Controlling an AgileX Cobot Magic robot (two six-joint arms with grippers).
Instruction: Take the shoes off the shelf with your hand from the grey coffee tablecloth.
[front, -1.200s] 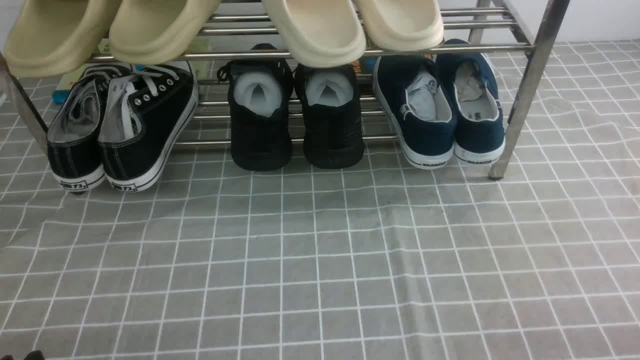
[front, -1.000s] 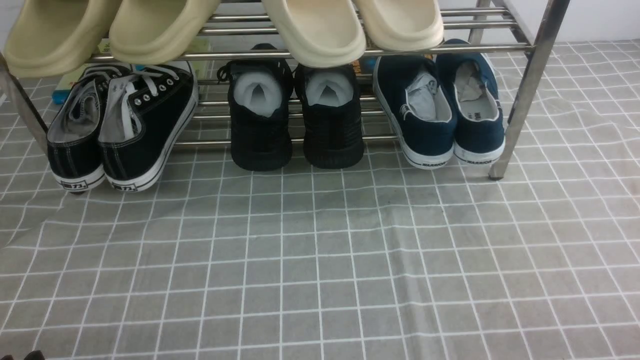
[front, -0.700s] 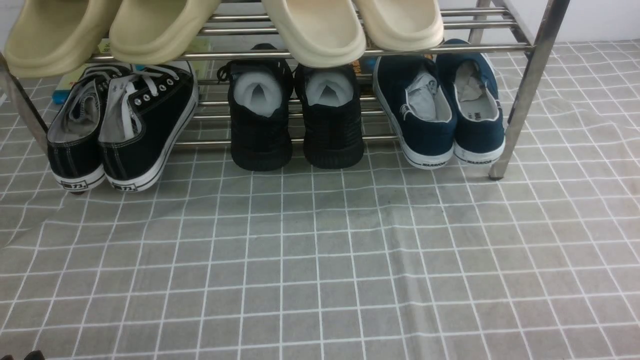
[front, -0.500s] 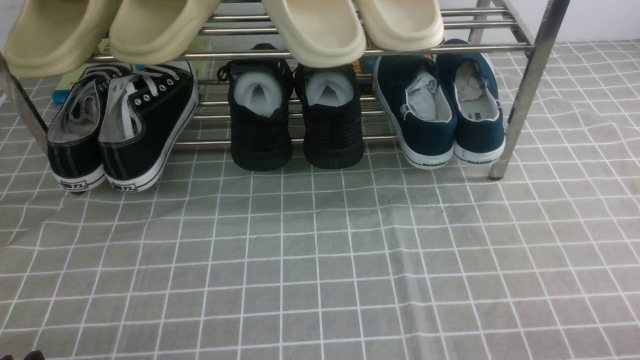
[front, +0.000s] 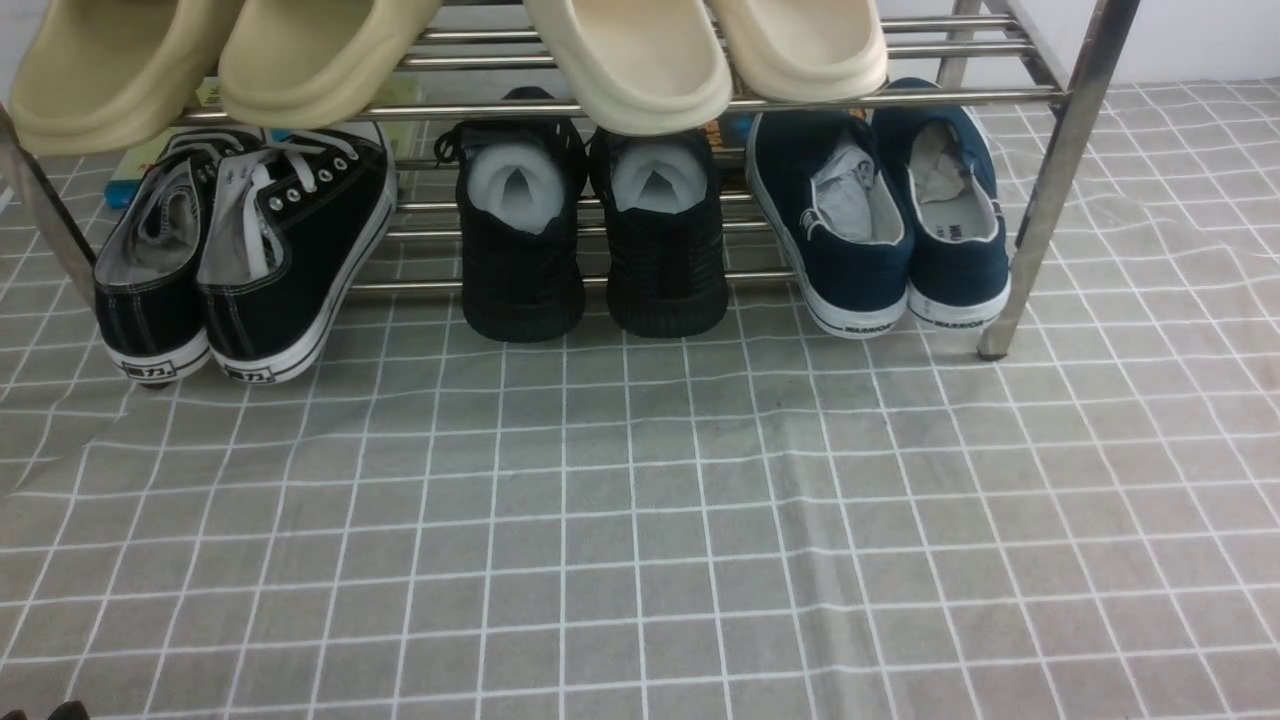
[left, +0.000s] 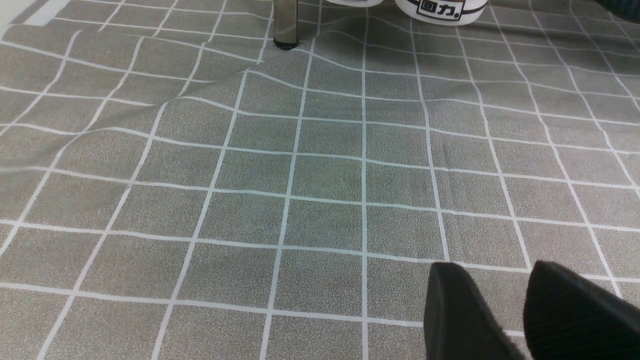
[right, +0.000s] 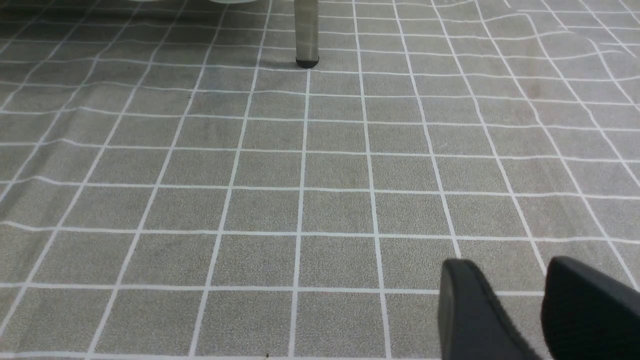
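Observation:
The navy blue shoes (front: 880, 235) sit side by side at the right end of the shelf's lower tier, heels toward me, paper stuffing inside. The steel shelf (front: 1060, 170) stands on the grey checked tablecloth (front: 640, 520). Only the tips of my left gripper show in the front view. In the left wrist view my left gripper (left: 492, 272) hovers over bare cloth, jaws apart and empty, well short of the shelf's left leg (left: 285, 25). In the right wrist view my right gripper (right: 500, 270) is likewise apart and empty, well short of the shelf's right leg (right: 306, 35). The navy shoes are out of the left wrist view, and only their soles show at the top edge of the right one.
Black lace-up sneakers (front: 250, 250) sit at the left of the lower tier and all-black knit sneakers (front: 590, 240) in the middle. Beige slippers (front: 630, 60) lie on the upper tier. The cloth is wrinkled at the left (front: 60, 440) and far right.

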